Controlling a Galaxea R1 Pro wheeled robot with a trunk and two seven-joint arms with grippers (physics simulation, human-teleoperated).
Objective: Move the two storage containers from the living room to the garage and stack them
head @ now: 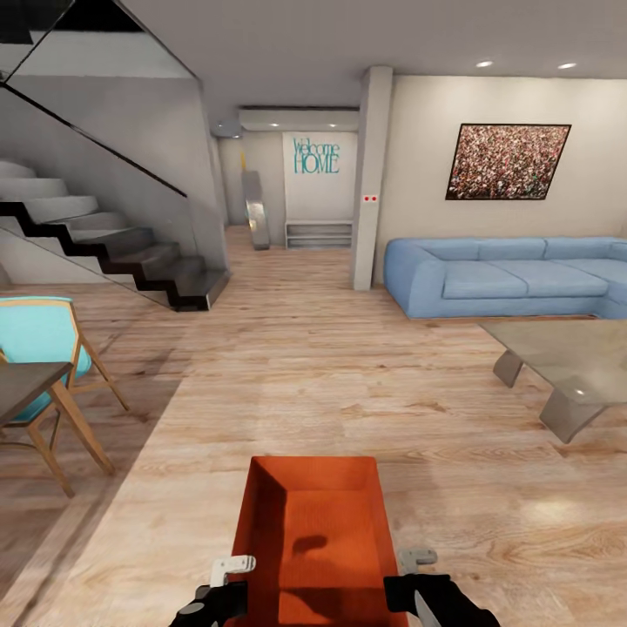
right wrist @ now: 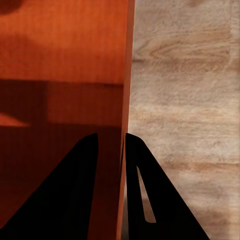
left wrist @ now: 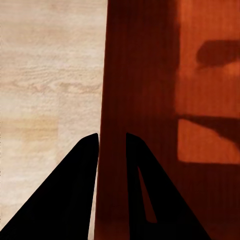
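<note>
You are in the living room, on its light wood plank floor [head: 348, 383], which runs ahead of both grippers toward a hallway with a "Welcome HOME" sign [head: 316, 157]. A staircase [head: 113, 244] rises far ahead of the left gripper; a blue sofa [head: 514, 277] sits far ahead of the right gripper under a framed picture [head: 508, 162]. A grey-brown coffee table [head: 566, 361] stands ahead and to the right of the right gripper. A turquoise chair [head: 39, 335] and a dark table corner [head: 26, 383] lie ahead and to the left of the left gripper.

The storage container [head: 315, 540], orange-red and open-topped, is held between your two grippers above the planks, its far end pointing away from you.

Left gripper [left wrist: 112, 142]: fingers pinch the container's left wall, one finger outside, one inside. Clamped on the wall.

Right gripper [right wrist: 112, 142]: the same arrangement on the right wall, fingers closed against it on both faces.
</note>
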